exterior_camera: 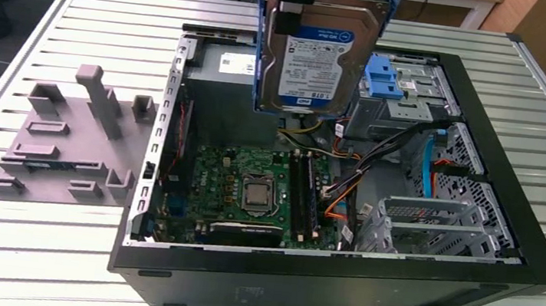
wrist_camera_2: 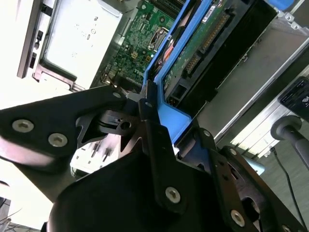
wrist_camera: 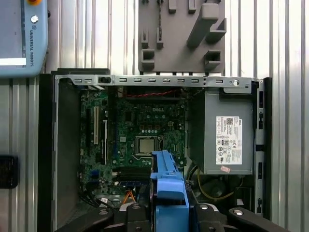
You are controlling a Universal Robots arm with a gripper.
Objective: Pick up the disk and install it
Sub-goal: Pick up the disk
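**End effector (wrist_camera_2: pixel 171 125) clamps disk (exterior_camera: pixel 315 57) above open case (exterior_camera: pixel 342 273)**

Black fingers (wrist_camera_2: pixel 157 145) fill the foreground of the second wrist view, closed narrowly on the blue carrier frame of the disk, with the drive's green circuit side (wrist_camera_2: pixel 203 43) running away from them. In the first wrist view the same blue frame (wrist_camera: pixel 166 179) sticks out between the end effector's (wrist_camera: pixel 169 208) links, over the motherboard (wrist_camera: pixel 140 135).

From the exterior view, the disk hangs on edge from the end effector (exterior_camera: pixel 296 1), its white-and-blue label facing the camera. It is aloft over the case's interior, between the grey power supply (exterior_camera: pixel 221 62) and a blue bracket (exterior_camera: pixel 382 80). Its lower edge appears clear of the parts beneath.

The case lies on its side with the cover off on a slatted metal surface (exterior_camera: pixel 36 249). Inside it are the green motherboard (exterior_camera: pixel 248 189), bundled cables (exterior_camera: pixel 346 184) and a metal drive cage (exterior_camera: pixel 430 221) toward the exterior view's right.

A grey moulded fixture (exterior_camera: pixel 69 137) rests on the surface just beside the case, at the exterior view's left.
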